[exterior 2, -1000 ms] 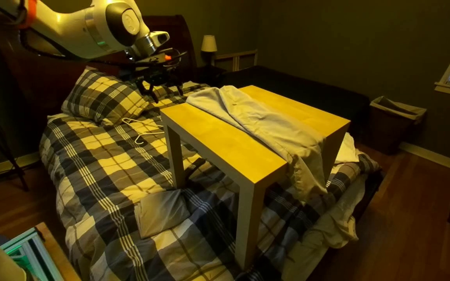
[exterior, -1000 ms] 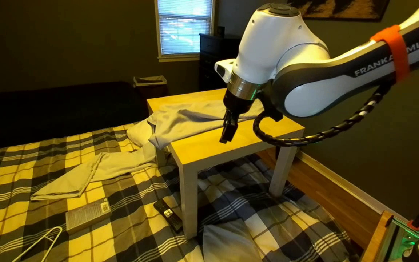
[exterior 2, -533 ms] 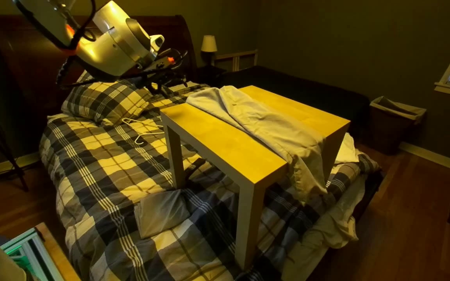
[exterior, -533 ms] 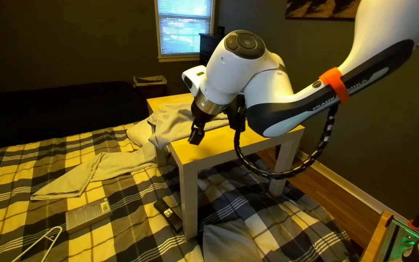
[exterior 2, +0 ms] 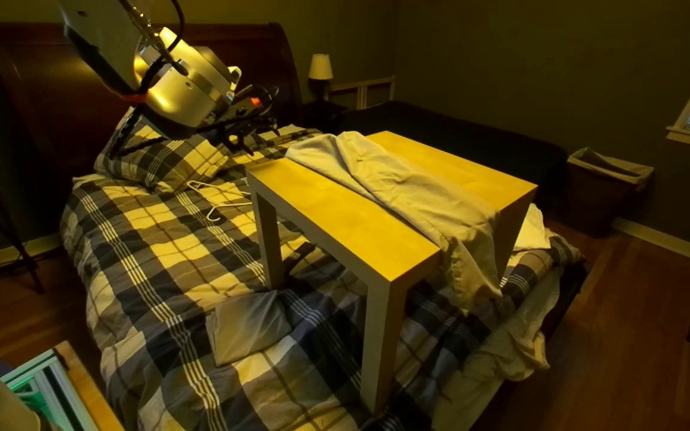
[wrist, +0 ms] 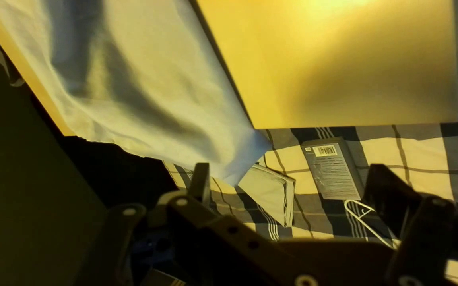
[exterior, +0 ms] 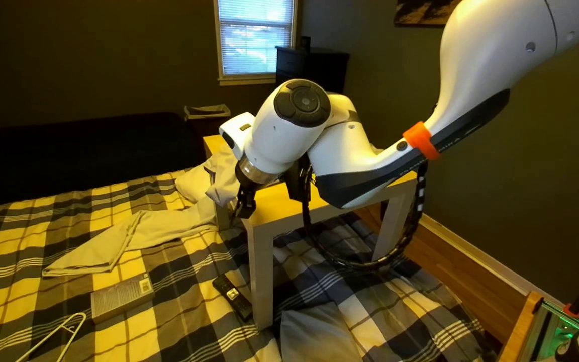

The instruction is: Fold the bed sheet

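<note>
While the gripper (wrist: pixel 291 176) hangs near a corner of the desk (exterior: pixel 279 203), its jaws stand wide apart, plain in the wrist view; can't tell if it touches cloth. White arm (exterior: pixel 340 146) comes in from 2 o'c. Clock dirs = around the gripper, as in an exterior view. At 11 o'c, just beside it, the bed sheet (exterior: pixel 223 176) lies wrinkled across the desk, seen in both exterior views, partly blocked by the arm in one of them; one corner droops past the desk's edge & the opp. end hangs down the side. Remote (exterior: pixel 232 296) at 6 o'c, just beside a desk leg (exterior: pixel 262 281). B/w 8 & 9 o'c, on the plaid bedspread (exterior: pixel 179 301), a pale folded cloth (exterior: pixel 133 236); can't tell if it's the same piece. Grey folded cloth (exterior: pixel 317 332) at 5, btm cut off by the frame. Small box (exterior: pixel 122 296) approx. 8 o'c, lying flat w/ a barcode label up; white hanger (exterior: pixel 72 339) farther out, same dir., also partly out of frame. Bkgd: dark low shape (exterior: pixel 83 151) at 10 o'c, too dim to make out, lined basket (exterior: pixel 206 125) at 11, dark dresser (exterior: pixel 312 63) at 1, window (exterior: pixel 255 40) w/ blinds at 12.
</note>
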You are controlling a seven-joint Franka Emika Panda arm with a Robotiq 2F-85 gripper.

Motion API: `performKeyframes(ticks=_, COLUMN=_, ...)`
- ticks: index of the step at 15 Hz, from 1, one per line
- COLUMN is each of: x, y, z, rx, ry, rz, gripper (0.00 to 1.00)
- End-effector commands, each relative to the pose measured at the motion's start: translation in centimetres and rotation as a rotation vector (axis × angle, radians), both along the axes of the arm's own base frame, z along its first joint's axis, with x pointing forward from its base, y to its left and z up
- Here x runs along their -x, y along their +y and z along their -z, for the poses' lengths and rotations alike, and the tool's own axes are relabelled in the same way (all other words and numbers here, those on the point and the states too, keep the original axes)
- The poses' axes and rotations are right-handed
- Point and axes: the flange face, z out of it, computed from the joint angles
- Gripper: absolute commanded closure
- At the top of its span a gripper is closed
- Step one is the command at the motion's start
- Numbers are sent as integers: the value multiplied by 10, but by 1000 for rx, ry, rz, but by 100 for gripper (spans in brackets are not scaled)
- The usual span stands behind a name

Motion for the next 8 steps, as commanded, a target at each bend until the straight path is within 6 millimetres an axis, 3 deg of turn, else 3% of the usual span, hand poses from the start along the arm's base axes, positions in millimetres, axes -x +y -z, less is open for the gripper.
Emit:
performKeyframes(ticks=1, x=-1, y=0, z=-1, rx=-1, ry=-2, rz=1, gripper=0)
performKeyframes(ticks=4, x=-3, y=5, z=1, rx=25, ry=-7, rz=-17, gripper=0)
performKeyframes(ticks=8, x=-13, y=29, z=26, rx=120, ry=8, rz=-150, gripper=0)
